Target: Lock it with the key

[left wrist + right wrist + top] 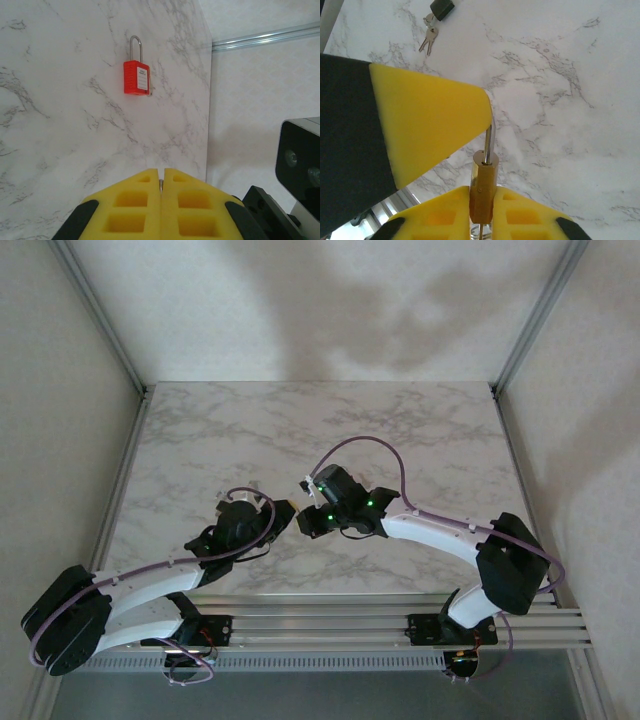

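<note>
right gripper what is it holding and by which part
The brass padlock, by its body, clamped in the right gripper; the shackle sticks up clear of its fingers.

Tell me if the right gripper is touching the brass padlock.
Touching. The right wrist view shows the brass padlock wedged between the fingers of the right gripper, no gap either side.

Light is soft, bright and even, falling from above: the bench (400, 430) carries only faint, diffuse shadows beneath the arms (430, 530), while broad, blurred grey shadows spread over the back wall (320, 310). In the wrist views the marble veining is sharp, while the yellow fingers (430, 120) and brass padlock (482, 190) close to the lens look slightly soft.
</note>
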Action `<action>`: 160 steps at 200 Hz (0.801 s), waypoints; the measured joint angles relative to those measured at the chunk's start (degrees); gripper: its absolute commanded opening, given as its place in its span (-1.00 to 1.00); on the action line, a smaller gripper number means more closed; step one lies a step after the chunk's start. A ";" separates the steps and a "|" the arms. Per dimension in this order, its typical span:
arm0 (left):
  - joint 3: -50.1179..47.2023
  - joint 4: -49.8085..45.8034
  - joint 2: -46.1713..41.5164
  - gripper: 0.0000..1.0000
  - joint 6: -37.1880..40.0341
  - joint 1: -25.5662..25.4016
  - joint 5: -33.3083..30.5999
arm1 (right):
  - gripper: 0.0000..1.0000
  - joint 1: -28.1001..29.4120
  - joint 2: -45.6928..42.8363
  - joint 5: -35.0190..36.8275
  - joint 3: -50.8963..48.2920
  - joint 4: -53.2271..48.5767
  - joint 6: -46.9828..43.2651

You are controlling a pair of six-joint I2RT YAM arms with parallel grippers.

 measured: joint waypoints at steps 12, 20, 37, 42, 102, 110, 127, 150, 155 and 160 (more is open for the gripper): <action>-0.35 0.28 -0.15 -1.00 0.00 0.00 0.00 | -1.00 0.09 0.00 0.02 -0.02 0.00 0.00; -0.59 0.44 -0.42 -1.00 0.00 0.00 0.00 | -1.00 0.20 -0.02 -0.02 -0.07 0.02 0.20; -1.03 0.52 -1.38 -1.00 0.04 -0.02 0.00 | -1.00 0.28 -0.52 -0.07 -0.24 0.24 0.17; -1.11 0.52 -1.79 -1.00 0.07 -0.02 0.00 | -1.00 0.33 -0.79 -0.09 -0.35 0.37 0.17; -1.40 -1.81 -8.37 -0.40 2.23 -0.22 -1.57 | -1.00 0.33 -4.09 -1.38 -1.03 1.92 -0.98; -1.40 -2.56 -9.18 -0.30 2.45 -0.20 -1.97 | -1.00 0.33 -4.31 -1.53 -1.03 1.92 -1.20; -1.40 -4.61 -10.86 -0.17 3.58 0.09 -2.43 | -1.00 0.35 -4.63 -1.81 -1.07 1.92 -1.75; -1.40 -8.11 -13.49 -0.04 4.46 1.03 -2.80 | -1.00 0.33 -4.96 -3.06 -1.22 1.95 -2.23; -1.40 -8.81 -14.10 0.01 4.83 1.31 -2.82 | -1.00 0.35 -5.16 -3.32 -1.36 1.95 -2.38; -1.40 -9.49 -14.69 0.08 4.96 1.57 -2.82 | -1.00 0.35 -5.35 -3.72 -1.53 1.95 -2.51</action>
